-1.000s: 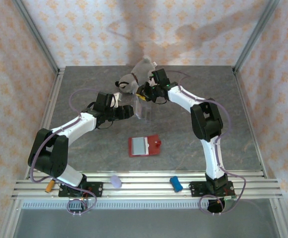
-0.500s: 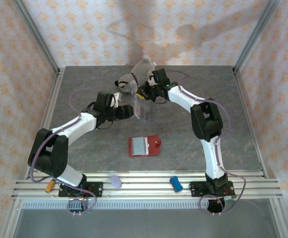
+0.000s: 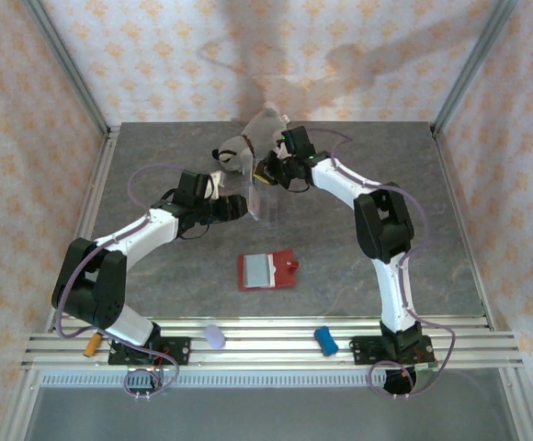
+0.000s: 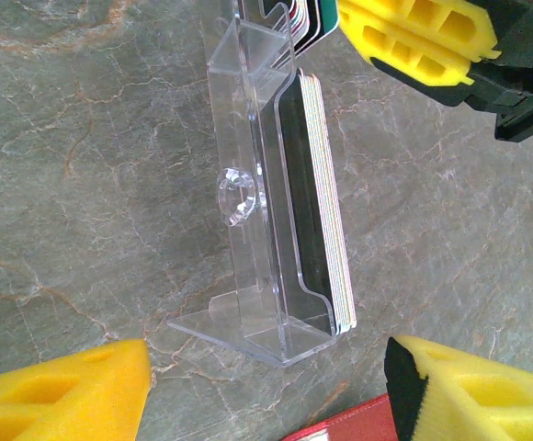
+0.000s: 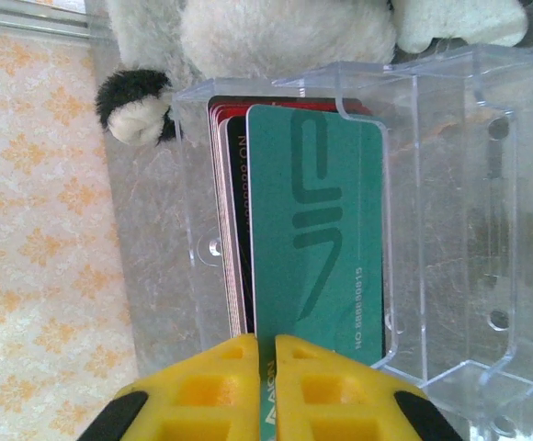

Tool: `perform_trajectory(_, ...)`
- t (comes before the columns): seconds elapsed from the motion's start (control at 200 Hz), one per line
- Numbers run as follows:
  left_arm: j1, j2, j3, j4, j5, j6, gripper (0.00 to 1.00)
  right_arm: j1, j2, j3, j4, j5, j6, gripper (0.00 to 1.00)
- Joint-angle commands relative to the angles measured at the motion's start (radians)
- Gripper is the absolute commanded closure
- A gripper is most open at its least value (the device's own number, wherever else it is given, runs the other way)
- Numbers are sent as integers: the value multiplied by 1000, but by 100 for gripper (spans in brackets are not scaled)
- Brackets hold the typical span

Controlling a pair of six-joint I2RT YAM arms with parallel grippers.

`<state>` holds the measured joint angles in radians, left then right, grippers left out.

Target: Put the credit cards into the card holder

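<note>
Claw on right (image 5: 267, 363) is pinching teal card (image 5: 317, 230) by edge to pull it from clear case (image 4: 253, 211); left claw (image 4: 266, 390) is gaping empty beside case, touching nothing.

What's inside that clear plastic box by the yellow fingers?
A stack of cards stands in the clear case; the right fingers pinch the teal-green front card. Behind it only black and red edges show, so their faces and number are hidden.

I read "VIP" in big letters on the teal-green card (image 5: 317, 230). Beside it runs a small line starting "NO", its digits too blurred for me to trust.
</note>
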<state>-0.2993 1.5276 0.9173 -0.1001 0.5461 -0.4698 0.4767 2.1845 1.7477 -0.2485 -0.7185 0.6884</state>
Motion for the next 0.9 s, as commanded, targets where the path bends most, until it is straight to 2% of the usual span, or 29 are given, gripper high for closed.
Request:
perform_trajectory(0.0, 5, -5, 14, -6, 3, 20, 31, -3, -53, -2, -53, 39, -40, 93)
perform_trajectory(0.225, 5, -5, 25, -26, -5, 29, 31, -3, -62, -2, -90, 67, -70, 96)
perform_trajectory(0.285, 5, -6, 29, -34, -8, 33, 31, -3, -60, 1, -96, 71, -75, 100)
perform_trajectory(0.891, 6, -15, 53, -84, -35, 62, 30, -2, -53, 70, -191, 92, -139, 100)
